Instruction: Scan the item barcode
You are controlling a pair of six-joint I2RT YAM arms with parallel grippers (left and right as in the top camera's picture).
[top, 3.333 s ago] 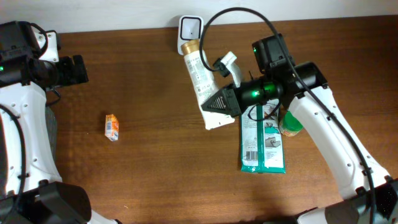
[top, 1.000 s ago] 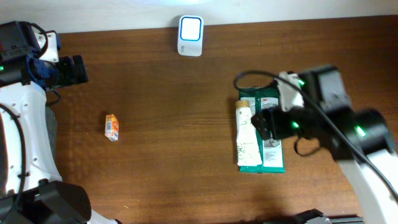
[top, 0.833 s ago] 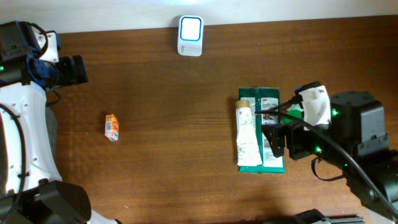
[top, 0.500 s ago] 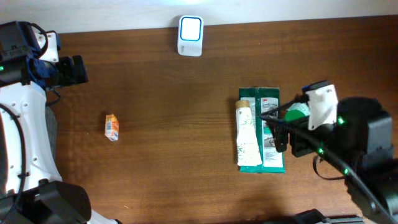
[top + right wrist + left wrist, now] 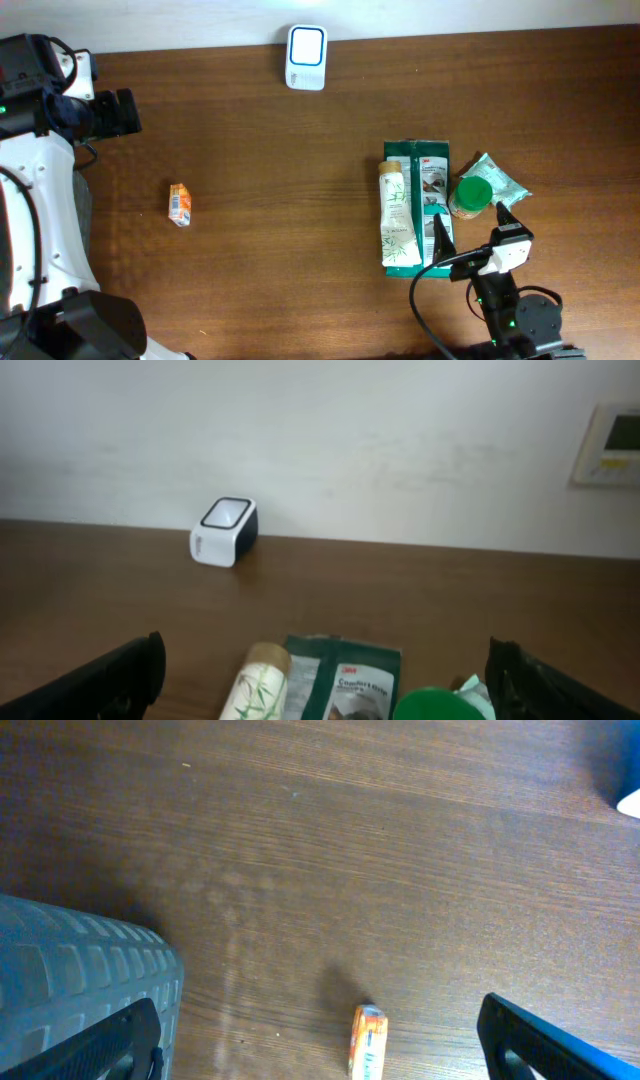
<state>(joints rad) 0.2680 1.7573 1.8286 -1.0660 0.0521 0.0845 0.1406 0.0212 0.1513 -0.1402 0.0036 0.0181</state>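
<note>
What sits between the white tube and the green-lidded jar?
A green 3M gloves pack lies flat between the tube and the jar. The overhead view shows it best.

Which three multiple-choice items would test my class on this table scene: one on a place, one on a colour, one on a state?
1. Where does the white tube lie?
A. Against the green gloves pack
B. Upright in a cup
C. Hanging over an edge

2. What colour is the jar's lid?
A. Red
B. Green
C. White

3. How do the right arm's fingers stand?
A. Shut on a bottle
B. Open, holding nothing
C. Shut on a cloth

Answers: 1 A, the overhead view shows the tube lying flat along the pack's side; 2 B, the round lid reads green from above; 3 B, the two fingers stand wide apart and grip nothing.
</note>
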